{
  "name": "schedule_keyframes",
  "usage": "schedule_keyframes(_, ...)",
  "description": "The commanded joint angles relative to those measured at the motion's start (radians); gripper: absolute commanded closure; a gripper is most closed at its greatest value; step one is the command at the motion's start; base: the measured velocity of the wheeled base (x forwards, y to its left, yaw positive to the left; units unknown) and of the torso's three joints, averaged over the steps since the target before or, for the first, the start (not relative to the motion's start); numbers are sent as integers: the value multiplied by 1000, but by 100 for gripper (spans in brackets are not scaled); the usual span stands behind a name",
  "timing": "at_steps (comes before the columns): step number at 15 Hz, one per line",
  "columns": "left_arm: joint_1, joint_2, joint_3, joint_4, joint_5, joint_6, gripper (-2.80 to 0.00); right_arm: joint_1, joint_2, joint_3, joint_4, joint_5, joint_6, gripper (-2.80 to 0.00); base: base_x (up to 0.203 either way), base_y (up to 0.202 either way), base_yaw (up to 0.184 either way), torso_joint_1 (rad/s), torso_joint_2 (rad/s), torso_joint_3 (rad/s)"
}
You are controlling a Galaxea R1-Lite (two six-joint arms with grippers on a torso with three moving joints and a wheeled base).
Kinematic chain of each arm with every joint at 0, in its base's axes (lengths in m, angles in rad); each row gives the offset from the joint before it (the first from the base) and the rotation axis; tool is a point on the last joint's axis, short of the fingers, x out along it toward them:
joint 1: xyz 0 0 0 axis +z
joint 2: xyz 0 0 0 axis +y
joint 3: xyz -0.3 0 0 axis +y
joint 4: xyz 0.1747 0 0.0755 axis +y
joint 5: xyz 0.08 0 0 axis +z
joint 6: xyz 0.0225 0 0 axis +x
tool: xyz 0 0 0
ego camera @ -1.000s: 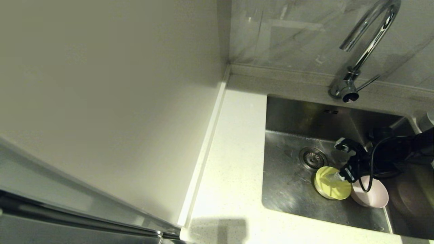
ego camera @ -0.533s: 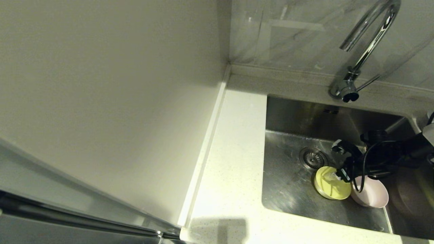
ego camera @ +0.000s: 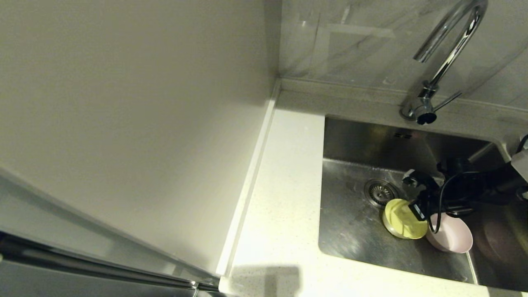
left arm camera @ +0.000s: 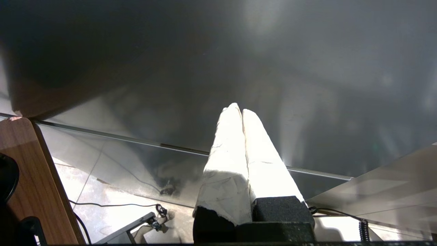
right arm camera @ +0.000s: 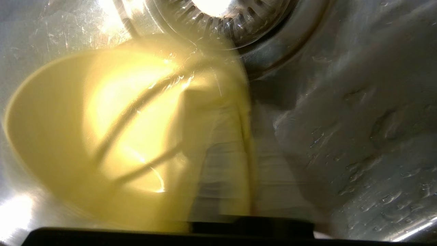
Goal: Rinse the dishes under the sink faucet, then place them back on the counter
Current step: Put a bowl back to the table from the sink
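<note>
In the head view a yellow-green bowl point(ego camera: 398, 225) lies on the floor of the steel sink point(ego camera: 354, 140), just in front of the drain strainer point(ego camera: 380, 192). A pale pink bowl point(ego camera: 453, 237) touches its right side. My right gripper point(ego camera: 414, 208) reaches in from the right and is shut on the yellow-green bowl's rim. The right wrist view shows that bowl point(right arm camera: 68, 130) with the right gripper point(right arm camera: 244, 102) pinching its wall, one finger inside and one outside. The faucet point(ego camera: 445, 62) stands at the sink's back edge. My left gripper point(left arm camera: 241, 111) is shut and empty, away from the sink.
The white counter point(ego camera: 284, 198) runs along the sink's left side, bounded by a cream wall panel point(ego camera: 144, 123) on the left. The faucet's thin lever point(ego camera: 447, 101) sticks out to the right. A black cable loops off my right wrist over the pink bowl.
My right gripper lowered a little and went from open to shut on the yellow-green bowl's rim. The bowl shifted slightly toward the drain. The pink bowl stayed put.
</note>
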Motion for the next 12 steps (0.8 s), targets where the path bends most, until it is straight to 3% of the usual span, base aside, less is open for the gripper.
schedule_keyframes(1,0,0,2,0,0,-1,0,3,-30,2,-3,2,3,0,0,0,0,0,0,0)
schedule_keyframes(3,0,0,3,0,0,-1,0,4,-59,11,-2,2,6,0,0,0,0,0,0,0)
schedule_keyframes(12,0,0,3,0,0,-1,0,11,-338,85,-1,-20,177,0,0,0,0,0,0,0)
